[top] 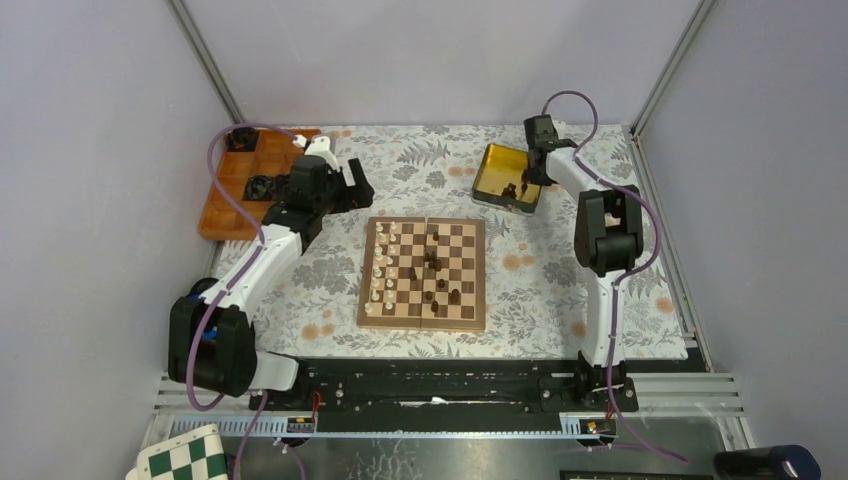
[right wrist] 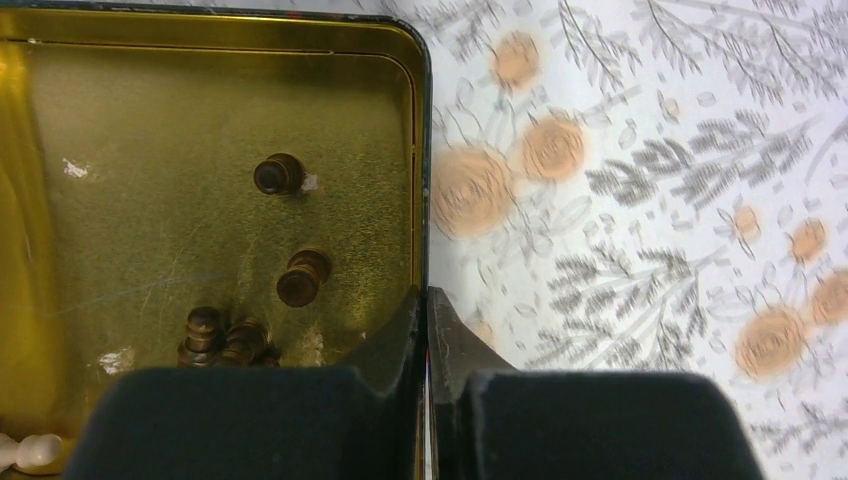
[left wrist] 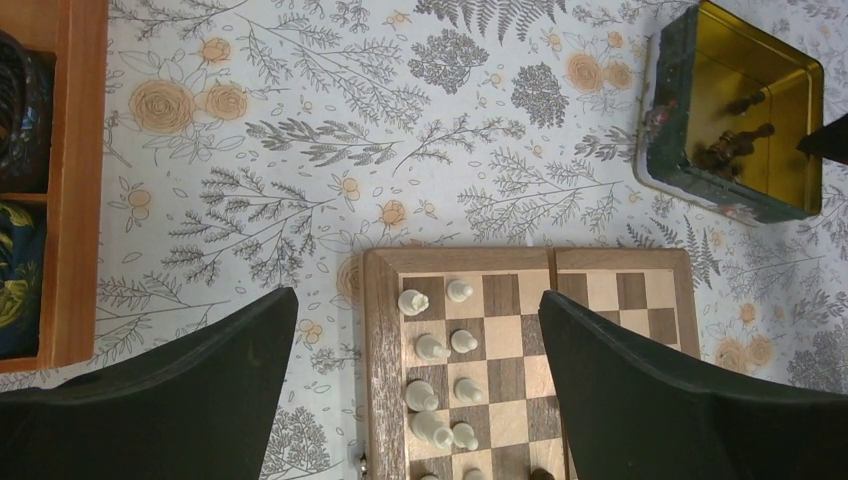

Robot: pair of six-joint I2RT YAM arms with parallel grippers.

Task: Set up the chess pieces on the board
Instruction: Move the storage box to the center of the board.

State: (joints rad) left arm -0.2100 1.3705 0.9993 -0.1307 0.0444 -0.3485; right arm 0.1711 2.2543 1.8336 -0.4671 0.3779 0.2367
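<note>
At the far left I see the orange tray [top: 240, 185] sitting against the table's left edge. Just right of it my left gripper [top: 355, 185] hovers with its fingers [left wrist: 180, 400] spread wide. Its wrist view shows the board's far-left corner under the gap.

Between tray and board lies a strip of bare floral cloth [top: 300, 290], with room to travel. The board [top: 365, 270] sits mid-table. Cream pieces [top: 385, 265] stand along its two left columns, and dark pieces [top: 435, 275] are scattered around its middle squares. More open cloth separates the board's far-right corner from the tin [top: 490, 165].

My right gripper [top: 528, 180] hangs over the tin's right wall with its fingers [right wrist: 400, 340] pressed together, the tips gripping the rim. More dark pieces [right wrist: 300, 278] lie on the tin's gold floor.
</note>
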